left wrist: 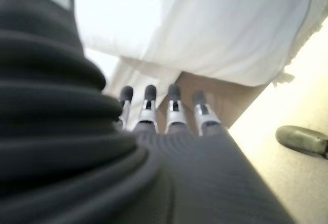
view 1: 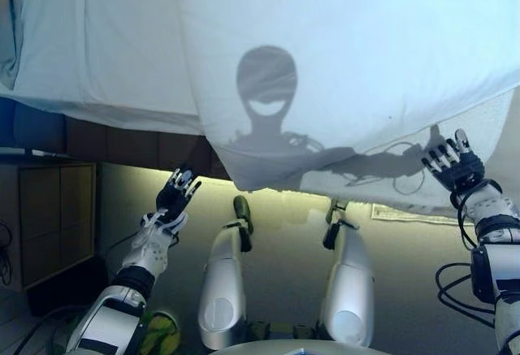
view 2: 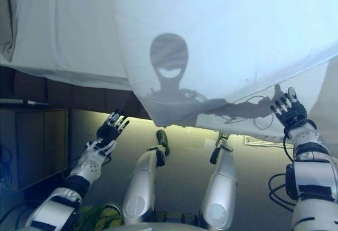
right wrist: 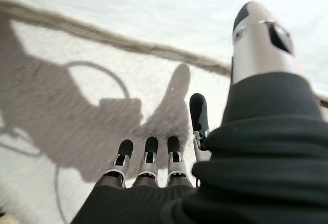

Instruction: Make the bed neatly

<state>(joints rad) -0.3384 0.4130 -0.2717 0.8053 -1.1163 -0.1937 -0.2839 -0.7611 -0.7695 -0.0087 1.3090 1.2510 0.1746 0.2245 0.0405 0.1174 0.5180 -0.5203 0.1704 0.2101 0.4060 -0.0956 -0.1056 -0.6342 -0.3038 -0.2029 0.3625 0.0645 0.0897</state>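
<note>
The bed fills the upper part of the view. A smooth white duvet (view 1: 349, 54) hangs over its near edge, and a second white cover (view 1: 97, 46) lies to its left. A textured white blanket (view 1: 491, 123) with a hem (right wrist: 128, 42) hangs below the duvet at the right. My right hand (view 1: 451, 162) is open, its fingers (right wrist: 148, 155) straight and close to this blanket; I cannot tell whether they touch it. My left hand (view 1: 177, 194) is open and empty, with straight fingers (left wrist: 174, 106), below the duvet's left corner by the dark bed frame (view 1: 130, 140).
A wooden cabinet (view 1: 49, 217) stands at the left beside the bed. A pale flat sheet (view 1: 410, 214) lies on the floor under the bed's right edge. A yellow-green object (view 1: 162, 335) sits on the floor at the lower left.
</note>
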